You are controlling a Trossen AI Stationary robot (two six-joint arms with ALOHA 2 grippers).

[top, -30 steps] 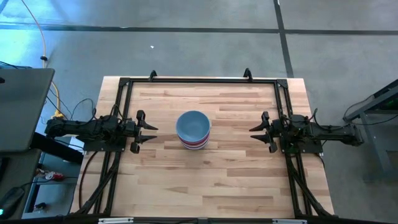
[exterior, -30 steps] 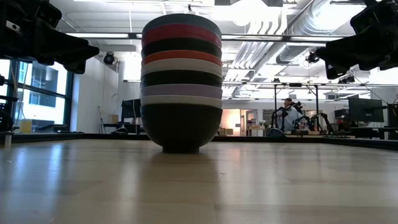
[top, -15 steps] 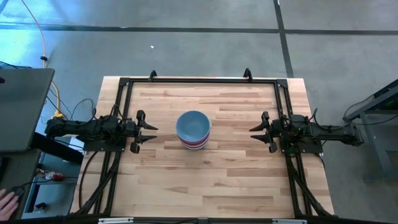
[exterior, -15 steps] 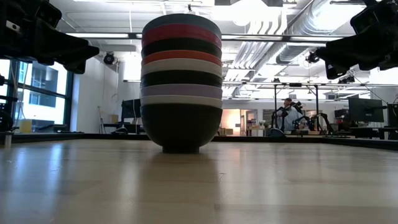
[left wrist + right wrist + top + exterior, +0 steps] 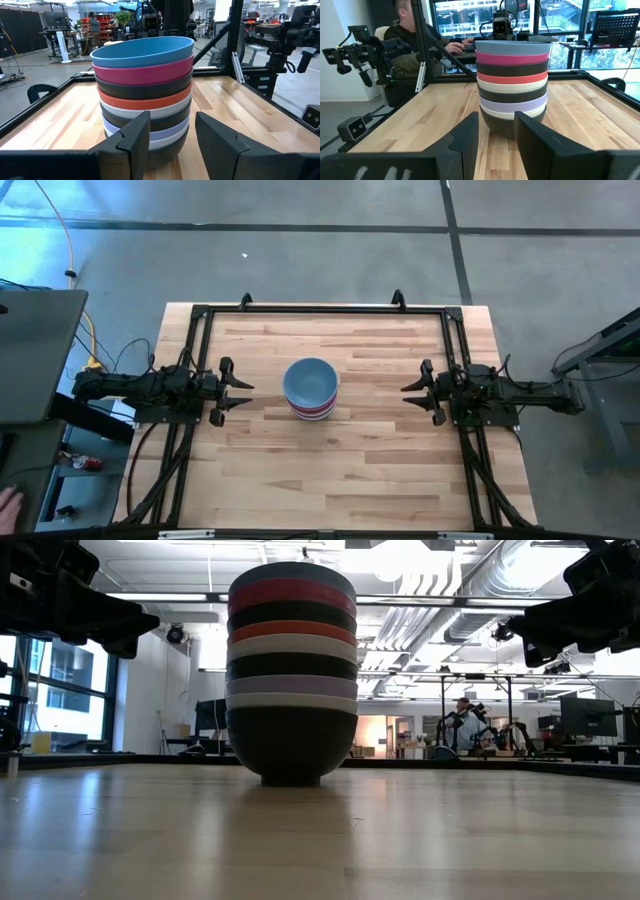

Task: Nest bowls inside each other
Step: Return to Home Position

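Observation:
The bowls stand nested in one tall stack in the middle of the table, the light blue bowl on top and a black bowl's foot on the wood. Below the blue come magenta, black, red, white, black, lavender, white and black layers. My left gripper is open near the table's left edge, pointing at the stack with a clear gap. My right gripper is open near the right edge, likewise facing the stack.
A black metal frame runs around the tabletop's far edge and sides. A person sits beyond the table in the right wrist view. A hand shows on the dark desk, left of the table. Bare wood lies all around the stack.

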